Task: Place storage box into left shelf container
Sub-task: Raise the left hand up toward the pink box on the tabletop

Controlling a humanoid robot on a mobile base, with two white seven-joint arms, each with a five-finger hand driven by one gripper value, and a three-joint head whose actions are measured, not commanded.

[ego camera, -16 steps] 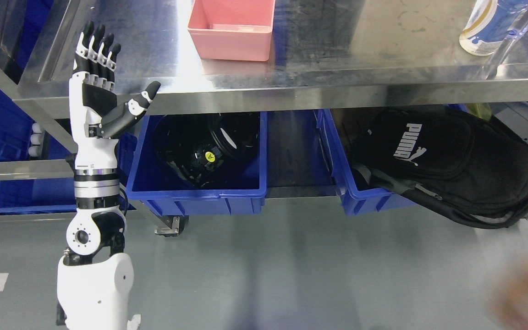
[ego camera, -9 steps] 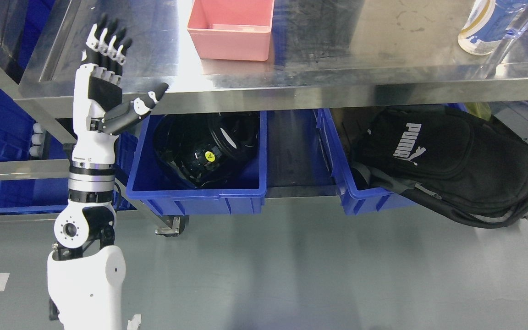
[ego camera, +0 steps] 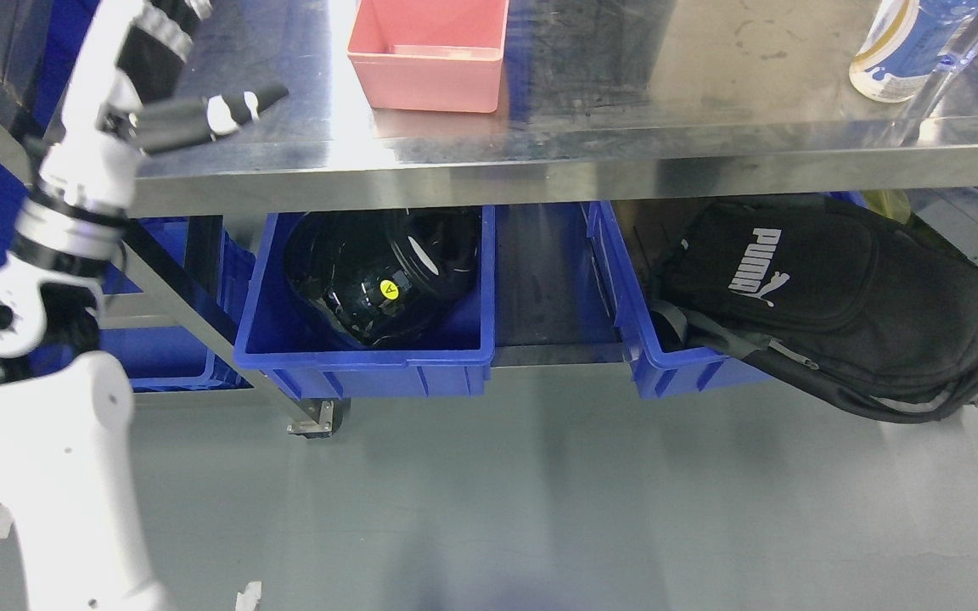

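Pink rectangular plastic storage box (ego camera: 428, 59) sits upright on the stainless steel table top (ego camera: 625, 93), open side up, nothing visible inside. Its far end is cut off by the top edge of the frame, so the long axis can't be judged; the visible near wall runs left-right, parallel to the table's front edge, set back a little from it.

White-and-black left robot hand (ego camera: 168, 81) is raised at upper left, over the table's left end. Thumb (ego camera: 234, 106) sticks out to the right toward the box, well apart from it, no contact. Four fingers run out of frame at the top and the hand is motion-blurred: can't tell if spread or curled. Nothing seen in its grasp.

Box lies right of the hand, at about the same height in the picture.

Below the table: blue plastic bin (ego camera: 366, 356) on the lower shelf holding a glossy black helmet-like object (ego camera: 379, 271), hard to identify. A second blue bin (ego camera: 650, 339) to the right is mostly covered by a black backpack (ego camera: 829, 297). White-and-blue bottle (ego camera: 896, 42) at top right, cropped.
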